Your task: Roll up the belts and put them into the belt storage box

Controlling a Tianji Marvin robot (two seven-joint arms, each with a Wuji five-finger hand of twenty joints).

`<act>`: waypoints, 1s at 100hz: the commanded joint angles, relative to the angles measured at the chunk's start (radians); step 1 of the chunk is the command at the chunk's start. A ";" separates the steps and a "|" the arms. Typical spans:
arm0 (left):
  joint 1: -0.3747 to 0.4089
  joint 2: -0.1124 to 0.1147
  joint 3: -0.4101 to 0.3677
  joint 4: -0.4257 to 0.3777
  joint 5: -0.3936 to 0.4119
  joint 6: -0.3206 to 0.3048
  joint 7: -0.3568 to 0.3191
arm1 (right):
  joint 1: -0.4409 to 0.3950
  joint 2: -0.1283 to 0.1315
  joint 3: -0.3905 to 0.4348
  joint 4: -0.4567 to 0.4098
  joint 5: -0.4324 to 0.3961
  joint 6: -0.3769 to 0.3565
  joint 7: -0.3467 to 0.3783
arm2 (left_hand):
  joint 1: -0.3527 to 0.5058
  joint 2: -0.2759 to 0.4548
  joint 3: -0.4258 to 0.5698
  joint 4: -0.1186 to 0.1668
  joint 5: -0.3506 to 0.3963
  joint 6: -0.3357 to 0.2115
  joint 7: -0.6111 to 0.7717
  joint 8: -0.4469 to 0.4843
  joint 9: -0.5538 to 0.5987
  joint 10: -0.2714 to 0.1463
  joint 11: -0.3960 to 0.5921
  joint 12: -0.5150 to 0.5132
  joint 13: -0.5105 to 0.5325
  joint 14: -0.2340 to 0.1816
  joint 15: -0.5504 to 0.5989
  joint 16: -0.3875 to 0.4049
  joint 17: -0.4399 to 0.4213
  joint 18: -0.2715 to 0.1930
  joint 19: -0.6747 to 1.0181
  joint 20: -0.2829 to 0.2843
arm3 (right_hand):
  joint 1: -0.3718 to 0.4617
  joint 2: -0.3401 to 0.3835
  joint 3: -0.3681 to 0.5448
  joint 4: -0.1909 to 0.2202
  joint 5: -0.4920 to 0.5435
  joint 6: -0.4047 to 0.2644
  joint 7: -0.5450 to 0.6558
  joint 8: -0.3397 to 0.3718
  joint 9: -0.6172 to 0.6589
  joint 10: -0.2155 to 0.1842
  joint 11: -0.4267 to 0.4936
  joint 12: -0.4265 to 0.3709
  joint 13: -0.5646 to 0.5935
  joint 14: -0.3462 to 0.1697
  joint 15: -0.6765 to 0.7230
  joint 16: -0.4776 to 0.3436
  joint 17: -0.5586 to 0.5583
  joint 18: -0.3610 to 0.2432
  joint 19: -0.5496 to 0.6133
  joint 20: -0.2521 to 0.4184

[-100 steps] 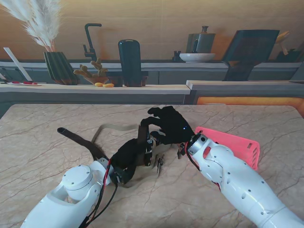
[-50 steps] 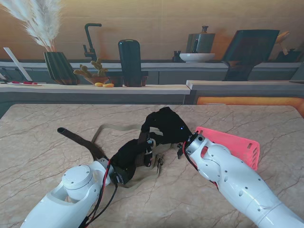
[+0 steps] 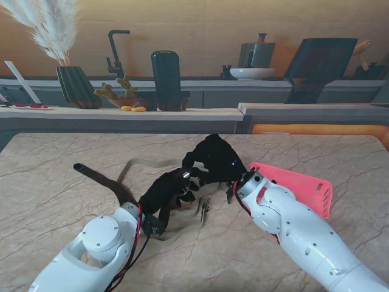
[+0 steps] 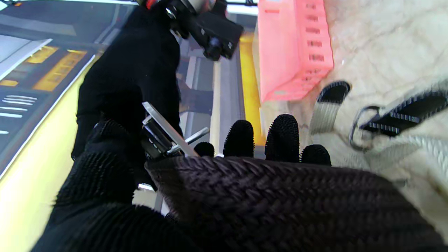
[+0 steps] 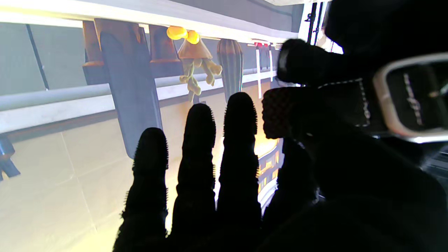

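From the stand's view, the left hand (image 3: pixel 165 193) and the right hand (image 3: pixel 213 159), both in black knit gloves, are meeting at the middle of the veined marble table (image 3: pixel 55 182), fingers around the buckle end of the dark belt (image 3: pixel 100 178). That belt's free strap is lying flat, its long axis running away to the left and slightly farther from me, tip pointing left. A beige belt (image 3: pixel 143 163) is looping behind it, passing under the hands. The pink belt storage box (image 3: pixel 304 185), a slotted plastic tray, is sitting on the right, just beyond the right forearm. In the left wrist view, the dark belt (image 4: pixel 280 196) is showing a coarse braided weave across the palm, the left hand's fingertips (image 4: pixel 282 134) opening behind it, a flat metal buckle (image 4: pixel 164 129) sticking out beside the thumb. In the right wrist view, three fingers (image 5: pixel 199 147) are standing straight while the thumb side is pinching a strap beside a rounded silver buckle frame (image 5: pixel 402 101).
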 commanded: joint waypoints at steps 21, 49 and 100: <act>0.035 0.008 -0.042 -0.038 0.088 0.008 0.047 | -0.042 0.037 0.048 -0.074 -0.106 0.043 -0.023 | -0.013 0.008 -0.046 0.027 0.051 -0.011 -0.090 -0.056 0.006 0.019 -0.054 -0.043 -0.017 -0.004 -0.051 -0.018 -0.006 0.003 -0.031 0.000 | 0.036 0.013 0.092 -0.001 0.155 0.026 0.143 0.037 0.034 0.048 -0.007 0.012 0.016 0.029 0.045 0.011 -0.014 0.026 0.056 -0.043; 0.031 0.015 -0.060 -0.048 0.035 0.103 -0.021 | -0.062 0.064 0.091 -0.118 -0.182 0.030 0.006 | 0.048 0.027 -0.039 0.035 0.121 0.014 -0.095 -0.061 0.062 0.035 -0.055 -0.064 0.011 0.002 -0.055 -0.035 0.018 -0.003 -0.020 -0.006 | 0.048 0.002 0.106 0.000 0.177 0.050 0.129 0.050 0.032 0.082 0.014 0.014 0.012 0.050 0.068 0.020 -0.025 0.042 0.070 -0.054; -0.035 0.050 -0.040 0.027 0.091 0.064 -0.166 | -0.120 0.077 0.183 -0.191 -0.254 0.071 -0.051 | 0.138 -0.073 0.124 0.024 0.186 -0.091 -0.025 0.027 0.040 -0.029 -0.147 -0.116 -0.081 -0.069 -0.259 -0.130 -0.011 -0.059 -0.159 -0.063 | 0.035 0.005 0.098 0.005 0.171 0.002 0.118 0.072 0.047 0.058 -0.004 0.000 0.016 0.053 0.065 0.016 -0.026 0.047 0.082 -0.070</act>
